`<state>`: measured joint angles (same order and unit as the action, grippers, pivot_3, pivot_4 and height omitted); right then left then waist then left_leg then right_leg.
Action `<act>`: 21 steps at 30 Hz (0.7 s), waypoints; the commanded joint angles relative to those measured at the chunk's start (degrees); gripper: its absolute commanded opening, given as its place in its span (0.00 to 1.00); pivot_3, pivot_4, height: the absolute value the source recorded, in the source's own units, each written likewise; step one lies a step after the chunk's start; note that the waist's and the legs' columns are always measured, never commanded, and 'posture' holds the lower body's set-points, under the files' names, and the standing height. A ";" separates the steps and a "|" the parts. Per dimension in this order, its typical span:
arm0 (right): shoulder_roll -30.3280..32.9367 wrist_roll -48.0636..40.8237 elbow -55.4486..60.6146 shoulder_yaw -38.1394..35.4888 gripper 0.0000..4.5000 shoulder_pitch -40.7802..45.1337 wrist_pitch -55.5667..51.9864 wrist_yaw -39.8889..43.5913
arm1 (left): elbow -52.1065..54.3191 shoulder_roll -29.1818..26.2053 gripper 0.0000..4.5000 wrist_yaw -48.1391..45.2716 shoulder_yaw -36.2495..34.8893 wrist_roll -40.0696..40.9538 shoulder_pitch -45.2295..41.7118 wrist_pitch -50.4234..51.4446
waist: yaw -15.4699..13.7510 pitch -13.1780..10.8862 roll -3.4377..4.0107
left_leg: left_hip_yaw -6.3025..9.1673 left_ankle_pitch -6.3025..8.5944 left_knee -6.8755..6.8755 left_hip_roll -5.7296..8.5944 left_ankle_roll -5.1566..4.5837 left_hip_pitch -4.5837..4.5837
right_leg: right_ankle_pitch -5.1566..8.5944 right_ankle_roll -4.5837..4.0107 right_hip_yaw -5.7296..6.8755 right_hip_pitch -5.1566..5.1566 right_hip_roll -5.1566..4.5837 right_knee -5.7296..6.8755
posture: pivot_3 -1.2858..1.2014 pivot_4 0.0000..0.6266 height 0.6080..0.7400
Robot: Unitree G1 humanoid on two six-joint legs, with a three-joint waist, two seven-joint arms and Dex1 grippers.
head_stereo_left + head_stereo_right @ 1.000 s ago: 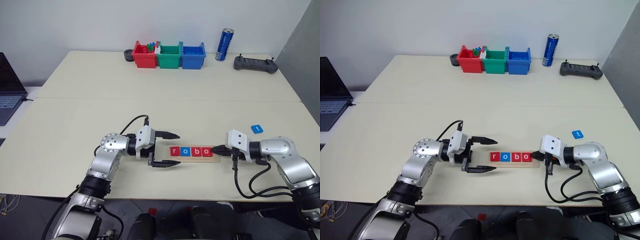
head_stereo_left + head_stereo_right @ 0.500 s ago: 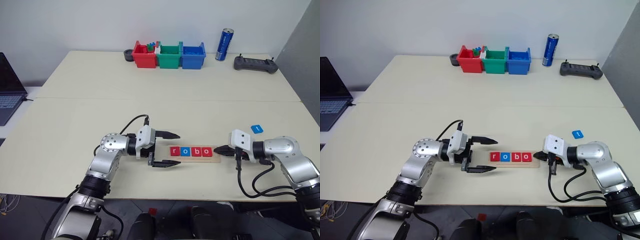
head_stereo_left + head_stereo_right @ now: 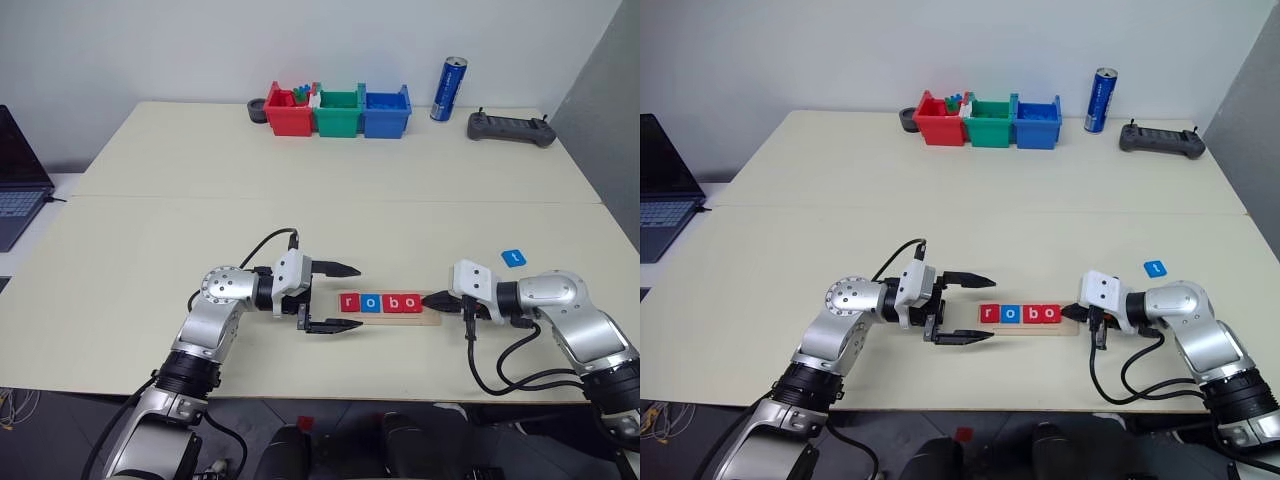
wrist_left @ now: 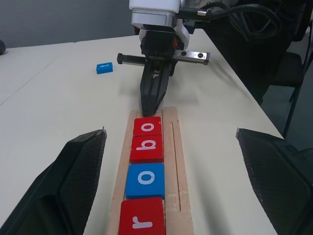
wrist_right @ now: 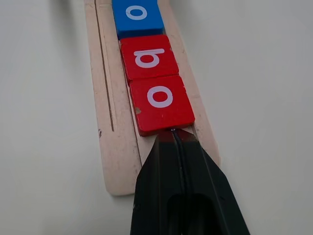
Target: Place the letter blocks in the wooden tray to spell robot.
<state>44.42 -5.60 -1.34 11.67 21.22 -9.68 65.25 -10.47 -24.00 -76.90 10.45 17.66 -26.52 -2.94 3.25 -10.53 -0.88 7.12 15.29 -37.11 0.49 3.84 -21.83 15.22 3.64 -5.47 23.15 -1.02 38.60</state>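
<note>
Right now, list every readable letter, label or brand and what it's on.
"r": red tile, first in the wooden tray.
"o": blue tile, second.
"b": red tile, third.
"o": red tile, fourth.
Loose blue tile on the table: white mark, too small to read.
Blue can: print unreadable.

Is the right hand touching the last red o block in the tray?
Touching. In the right wrist view, the shut right hand tip meets the red o block's edge, no gap.

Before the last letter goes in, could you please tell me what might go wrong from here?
1. The right gripper, fingers shut, rests its tip against the end red tile; a further push could shove the row.
2. The blue t tile lies off the tray; only the slot under that tip is free.
</note>
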 commanded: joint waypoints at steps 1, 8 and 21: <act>-0.20 -0.42 1.30 -0.35 0.00 1.10 -0.01 0.63 | 2.36 -0.56 1.00 0.23 -0.45 0.81 0.20 -0.19 | -0.01 0.00 0.00 | 0.00 0.00 0.00 0.00 0.00 0.00 | 0.00 0.00 0.00 0.00 0.00 0.00 | 0.52 0.24 1.00; -0.07 -1.32 2.53 -0.85 0.00 1.54 -1.55 1.15 | 1.83 -0.69 1.00 0.29 -0.63 0.81 -0.35 -0.19 | -0.01 0.00 0.00 | 0.00 0.00 0.00 0.00 0.00 0.00 | 0.00 0.00 -0.01 0.00 0.00 0.00 | 0.52 0.24 1.00; 1.92 -2.89 5.12 -5.35 0.00 0.23 -4.42 -0.84 | 1.65 -0.34 1.00 0.18 -0.28 0.75 -0.62 -0.34 | -0.08 0.00 0.00 | 0.00 0.00 0.00 0.00 0.00 -0.01 | 0.00 0.00 -0.01 0.00 0.00 0.00 | 0.52 0.24 1.00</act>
<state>44.92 -7.14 1.35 9.72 21.26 -13.47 65.37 -9.92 -24.35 -76.90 10.46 17.66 -26.63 -2.94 3.18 -10.53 -0.88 7.13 15.29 -37.11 0.50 3.84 -21.84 15.22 3.64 -5.47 23.15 -1.02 38.60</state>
